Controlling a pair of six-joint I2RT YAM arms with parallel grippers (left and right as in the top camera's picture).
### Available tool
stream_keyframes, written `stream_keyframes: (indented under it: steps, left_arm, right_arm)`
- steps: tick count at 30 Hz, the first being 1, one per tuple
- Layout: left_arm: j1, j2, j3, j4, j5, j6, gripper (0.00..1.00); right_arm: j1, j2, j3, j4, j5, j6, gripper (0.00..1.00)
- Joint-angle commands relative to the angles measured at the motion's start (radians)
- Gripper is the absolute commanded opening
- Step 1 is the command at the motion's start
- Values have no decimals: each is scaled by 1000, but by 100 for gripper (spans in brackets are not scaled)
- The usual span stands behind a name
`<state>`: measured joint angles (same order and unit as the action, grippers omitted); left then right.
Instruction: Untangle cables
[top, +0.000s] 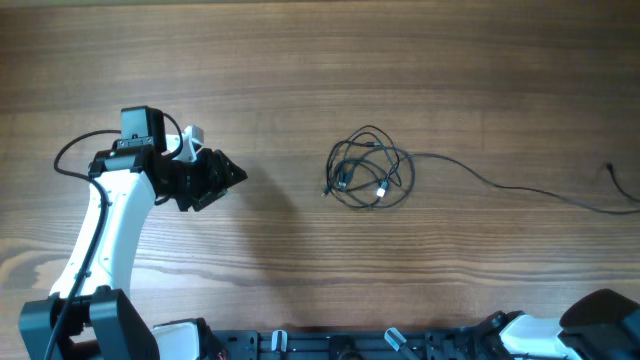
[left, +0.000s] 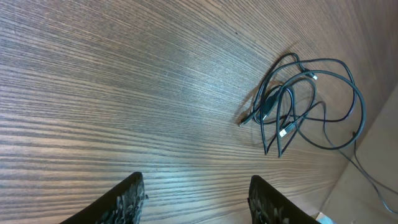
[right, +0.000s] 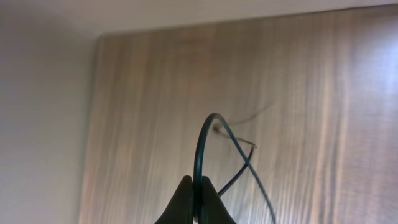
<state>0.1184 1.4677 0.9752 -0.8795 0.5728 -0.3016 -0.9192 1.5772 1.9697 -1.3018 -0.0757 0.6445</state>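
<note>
Evenly lit wood-grain table (top: 300, 60), plain pale surface (right: 43, 124) beyond its edge.

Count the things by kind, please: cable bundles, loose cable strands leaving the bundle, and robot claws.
Tangled bundle of thin black cables: 1
Long thin black strand trailing away from it: 1
Black two-finger claws: 2 (left claw open; right claw shut on a thin black cable)
Total: 4

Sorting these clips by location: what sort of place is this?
Probably a robotics lab or test bench: a plain wood-grain table, a white robot arm standing at its near edge, and a small tangle of thin black cables laid out on it.
</note>
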Motion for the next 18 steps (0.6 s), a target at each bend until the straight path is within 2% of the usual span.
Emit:
stream_keyframes:
  steps: [1,8,9,11,12,14,15,18]
  left_arm:
    - [-5,-12,6,0,-2,-9,56]
    - [-5,-12,6,-13,-2,-3,56]
    - [-5,-12,6,-18,-2,4,56]
    - [-5,-12,6,-21,-2,7,55]
    - [-5,-12,6,-21,-2,7,55]
    - [-5,-12,6,-19,-2,6,55]
    - [-5,-12,6,-19,-2,6,55]
    - [-5,-12,6,-19,-2,6,55]
  right_arm:
    - [119,14,5,-23,-172,-206,4]
    - [383,69,-95,-107,-95,-339,5]
    - [397,73,-121,-108,-67,-337,15]
    - [413,84,-174,-105,-28,-319,63]
    - [415,89,-206,-92,-42,-320,73]
    - [415,93,-260,-60,-122,-343,88]
    - [415,95,-285,-51,-179,-370,92]
    - [427,95,-352,-42,-283,-413,94]
